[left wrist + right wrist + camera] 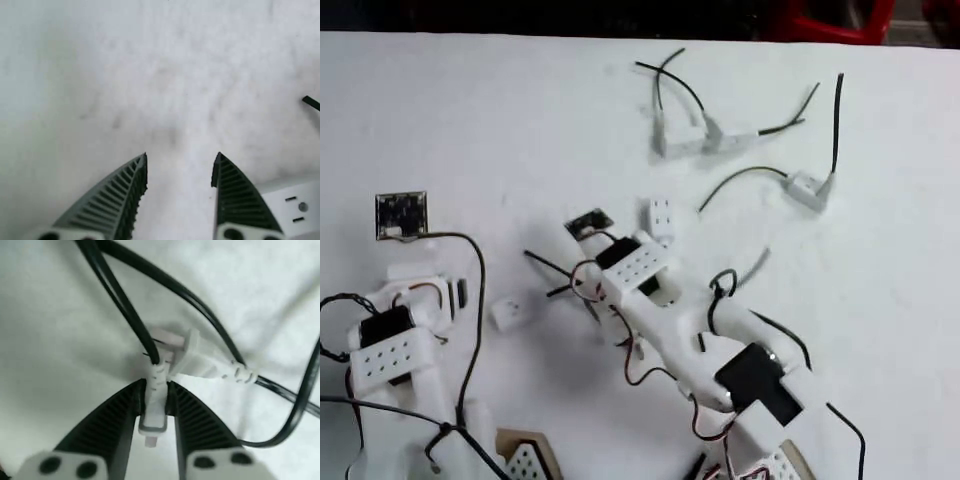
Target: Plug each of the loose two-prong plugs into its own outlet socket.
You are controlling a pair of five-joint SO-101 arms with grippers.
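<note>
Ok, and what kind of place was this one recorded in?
Probably a lab or hobby workbench, not a home: a plain white table, a left arm and right arm with bare wiring, and short-corded plugs and loose outlet blocks laid out for practice.

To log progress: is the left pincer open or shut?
Open: the left pincer has its fingers apart, with bare table between them.
</note>
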